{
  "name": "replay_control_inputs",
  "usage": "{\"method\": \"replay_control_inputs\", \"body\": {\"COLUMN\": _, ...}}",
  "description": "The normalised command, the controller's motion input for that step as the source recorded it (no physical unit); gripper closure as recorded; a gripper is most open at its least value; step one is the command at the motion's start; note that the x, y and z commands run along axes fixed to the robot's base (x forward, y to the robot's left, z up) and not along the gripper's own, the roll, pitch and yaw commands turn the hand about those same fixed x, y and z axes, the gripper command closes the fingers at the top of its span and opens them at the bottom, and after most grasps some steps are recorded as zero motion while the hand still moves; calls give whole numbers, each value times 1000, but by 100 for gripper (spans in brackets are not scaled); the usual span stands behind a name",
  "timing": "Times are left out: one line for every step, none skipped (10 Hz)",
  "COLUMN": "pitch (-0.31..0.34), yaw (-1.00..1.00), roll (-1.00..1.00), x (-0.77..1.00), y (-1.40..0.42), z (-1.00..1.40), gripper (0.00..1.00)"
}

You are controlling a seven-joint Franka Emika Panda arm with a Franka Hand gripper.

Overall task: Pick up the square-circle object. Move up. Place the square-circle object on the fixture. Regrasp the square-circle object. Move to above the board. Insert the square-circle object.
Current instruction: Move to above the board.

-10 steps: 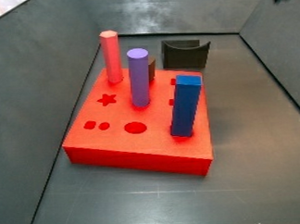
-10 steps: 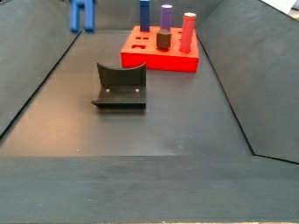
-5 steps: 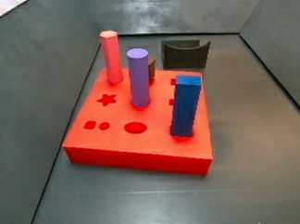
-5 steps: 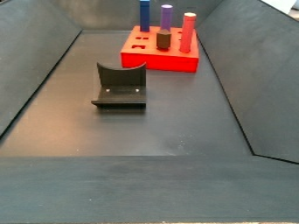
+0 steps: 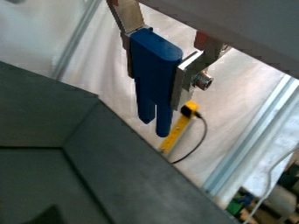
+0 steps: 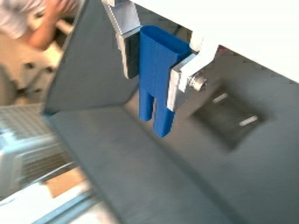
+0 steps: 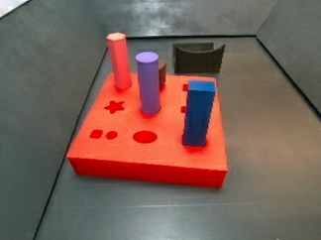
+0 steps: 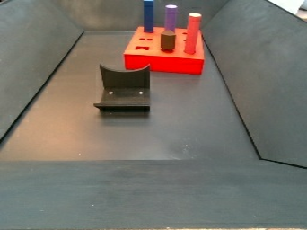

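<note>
The square-circle object (image 5: 152,74) is a blue peg with a solid upper block and two legs hanging down. In both wrist views my gripper (image 5: 158,61) is shut on its upper block, one silver finger on each side. The peg (image 6: 158,79) hangs high above the grey floor, its legs free. Neither side view shows the gripper or the peg. The black fixture (image 7: 198,57) stands on the floor just beyond the red board (image 7: 125,158). In a side view the fixture (image 8: 124,87) sits nearer than the board (image 8: 180,63). The board's star, circle and small paired holes are open.
On the board stand a pink-red peg (image 7: 119,59), a purple cylinder (image 7: 148,83) and a dark-blue block (image 7: 199,113). Sloped grey walls enclose the floor. A black cable (image 5: 177,131) lies outside the bin.
One second ago the blue peg showed at the far upper left of a side view. It has since risen out of that view. The pieces on the board have not moved.
</note>
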Motion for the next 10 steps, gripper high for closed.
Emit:
{"method": "replay_control_inputs", "body": {"pitch": -82, "yaw": -95, "roll": -1000, "x": -901, "y": -1000, "z": 44, "gripper": 100}}
{"method": "replay_control_inputs", "body": {"pitch": -91, "yaw": -94, "roll": -1000, "x": -914, "y": -1000, "z": 37, "gripper": 100}}
{"method": "replay_control_inputs", "body": {"pitch": -104, "yaw": -94, "roll": -1000, "x": -926, "y": -1000, "z": 41, "gripper": 100}}
{"method": "replay_control_inputs", "body": {"pitch": -107, "yaw": -94, "roll": -1000, "x": -946, "y": -1000, "z": 34, "gripper": 100}}
{"method": "replay_control_inputs", "body": {"pitch": -112, "yaw": -94, "roll": -1000, "x": -973, "y": -1000, "z": 33, "gripper": 100}}
{"method": "replay_control_inputs", "body": {"pitch": -113, "yaw": -93, "roll": -1000, "x": -991, "y": -1000, "z": 27, "gripper": 100}}
{"method": "replay_control_inputs", "body": {"pitch": -120, "yaw": -98, "roll": -1000, "x": -1000, "y": -974, "z": 34, "gripper": 100}}
{"method": "replay_control_inputs", "body": {"pitch": -128, "yaw": -99, "roll": -1000, "x": -889, "y": -816, "z": 19, "gripper": 100}}
{"method": "replay_control_inputs", "body": {"pitch": -127, "yaw": -99, "roll": -1000, "x": -533, "y": -438, "z": 9, "gripper": 100}}
{"method": "replay_control_inputs", "body": {"pitch": -112, "yaw": -101, "roll": -1000, "x": -323, "y": -239, "z": 3, "gripper": 100}}
